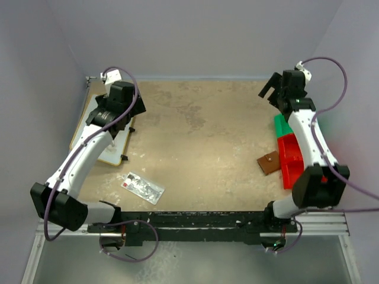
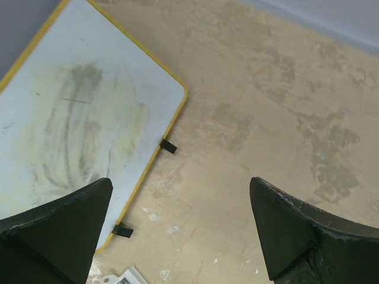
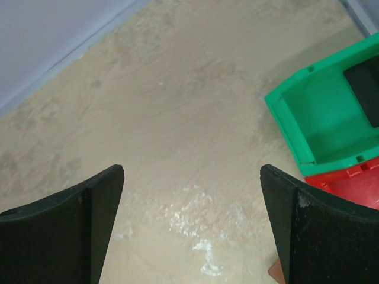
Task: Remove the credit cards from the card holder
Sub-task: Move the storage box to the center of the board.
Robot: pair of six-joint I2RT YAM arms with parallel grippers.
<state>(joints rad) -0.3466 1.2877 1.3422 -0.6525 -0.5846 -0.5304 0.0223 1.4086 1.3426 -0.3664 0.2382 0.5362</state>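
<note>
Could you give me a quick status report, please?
Left tool and right tool open, empty. Card holder lies by red bin, cards not visible. Nothing on it.

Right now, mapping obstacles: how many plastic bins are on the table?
2: a green bin at the table's right edge; a red bin adjoining it nearer the robot, beside the card holder. The right arm partly hides both.

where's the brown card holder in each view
Top external: card holder right of centre, beside the red bin.
Left wrist: not in it.
Right wrist: only a brown corner at the bottom edge, likely it.
Shared landmark: the red bin, at the right in both.
</note>
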